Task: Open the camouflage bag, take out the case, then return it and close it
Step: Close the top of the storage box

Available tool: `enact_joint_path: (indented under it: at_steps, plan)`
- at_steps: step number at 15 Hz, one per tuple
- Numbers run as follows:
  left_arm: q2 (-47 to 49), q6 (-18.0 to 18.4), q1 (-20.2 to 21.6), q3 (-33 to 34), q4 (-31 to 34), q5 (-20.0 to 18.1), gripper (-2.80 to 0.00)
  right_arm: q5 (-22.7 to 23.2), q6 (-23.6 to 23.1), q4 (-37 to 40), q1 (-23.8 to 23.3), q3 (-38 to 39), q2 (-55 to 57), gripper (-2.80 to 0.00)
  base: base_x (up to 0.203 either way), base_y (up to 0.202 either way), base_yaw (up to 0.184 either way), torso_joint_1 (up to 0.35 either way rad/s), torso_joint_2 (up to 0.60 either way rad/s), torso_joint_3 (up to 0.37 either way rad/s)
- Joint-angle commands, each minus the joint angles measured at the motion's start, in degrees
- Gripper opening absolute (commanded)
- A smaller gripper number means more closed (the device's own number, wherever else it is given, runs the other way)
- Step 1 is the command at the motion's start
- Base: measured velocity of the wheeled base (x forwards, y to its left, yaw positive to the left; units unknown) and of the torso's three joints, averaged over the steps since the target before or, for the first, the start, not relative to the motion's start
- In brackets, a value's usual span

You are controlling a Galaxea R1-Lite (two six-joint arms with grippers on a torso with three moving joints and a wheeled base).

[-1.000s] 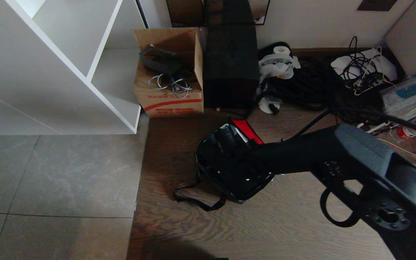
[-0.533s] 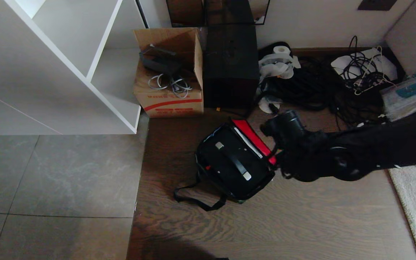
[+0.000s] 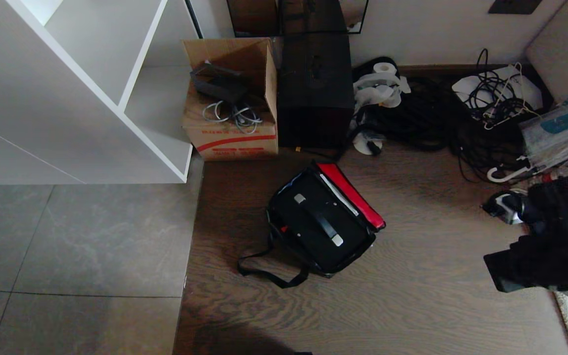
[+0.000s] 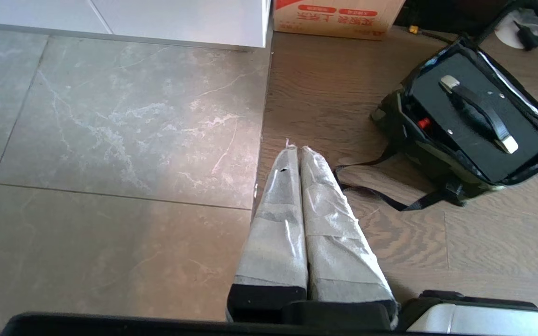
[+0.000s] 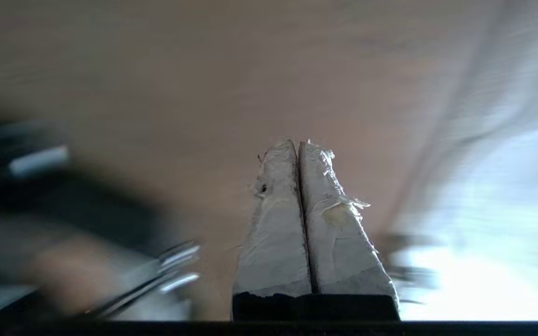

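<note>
Currently the camouflage bag (image 3: 324,224) sits on the dark wooden floor (image 3: 412,305) near the middle of the head view, just right of where grey tile meets the wood. Its top stands open, with the red-lined flap (image 3: 353,195) folded back toward the upper right, so the contents are exposed from above. The case (image 3: 319,219) lies flat inside the bag, its black handle on silver fittings facing up, which leaves the handle reachable from overhead. A black webbing strap (image 3: 269,273) trails loosely from the bag toward the lower left.

The right claw (image 5: 297,154) is pressed shut with nothing between its padded fingers. In the head view the right arm (image 3: 545,241) sits at the right edge of the frame, well apart from the bag, so it grips no part of it. Judging from the open flap and the case seated inside, either the removal has not begun or the case is back and only the closing is left; the pictures cannot say which.

The left claw (image 4: 299,154) is also closed and empty, hanging above the floor near the tile seam, with the bag visible in the upper right of its wrist view. It looks parked.

Behind the bag, in the upper part of the head view, stand a cardboard box (image 3: 232,98) and a tall black box (image 3: 316,93), with tangled cables (image 3: 461,118) to the upper right.
</note>
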Motion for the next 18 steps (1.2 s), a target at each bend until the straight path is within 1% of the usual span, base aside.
enact_joint_path:
  at_steps: [1,3,5,8,10,11,13,14,16,18]
  plan:
    - [0.00,0.00,0.06,0.62,-0.02,0.05,-2.80,9.55,2.00,1.01,-2.80,4.59,-9.76,-2.80,0.000,0.000,0.000,0.000,0.00,0.000]
    - [0.00,0.00,0.06,0.62,-0.02,0.05,-2.80,10.06,3.00,1.62,-2.99,10.01,-20.70,-2.80,0.000,0.000,0.000,0.000,0.00,0.000]
    - [0.00,-0.08,0.06,0.62,-0.02,0.05,-2.80,12.24,3.62,3.04,-3.07,14.37,-33.53,-2.80,0.000,0.000,0.000,0.000,0.00,0.000]
    - [0.00,0.00,0.06,0.62,-0.02,0.05,-2.80,14.29,4.49,12.70,-3.88,18.52,-52.50,-2.80,0.000,0.000,0.000,0.000,0.00,0.000]
    - [0.00,-0.09,0.06,0.62,-0.02,0.05,-2.80,14.75,4.78,15.69,-6.07,24.33,-62.24,-2.80,0.000,0.000,0.000,0.000,0.00,0.000]
    - [0.00,0.00,0.06,0.62,-0.02,0.05,-2.80,13.94,4.88,14.36,-6.84,27.75,-65.02,-2.80,0.000,0.000,0.000,0.000,0.00,0.000]
    - [0.00,0.00,0.06,0.62,-0.02,0.05,-2.80,12.17,3.78,5.86,-7.47,34.64,-67.73,-2.80,0.000,0.000,0.000,0.000,0.00,0.000]
    - [0.00,0.00,0.06,0.62,-0.02,0.05,-2.80,11.92,2.78,2.04,-7.74,36.14,-69.39,-2.80,0.000,0.000,0.000,0.000,0.00,0.000]
    - [0.00,0.00,0.06,0.62,-0.02,0.05,-2.80,11.82,2.07,0.90,-8.39,36.88,-71.74,-2.80,0.000,0.000,0.000,0.000,0.00,0.000]
    - [0.00,0.00,0.06,0.62,-0.02,0.05,-2.80,12.04,2.01,1.32,-9.06,36.75,-78.77,-2.80,0.000,0.000,0.000,0.000,0.00,0.000]
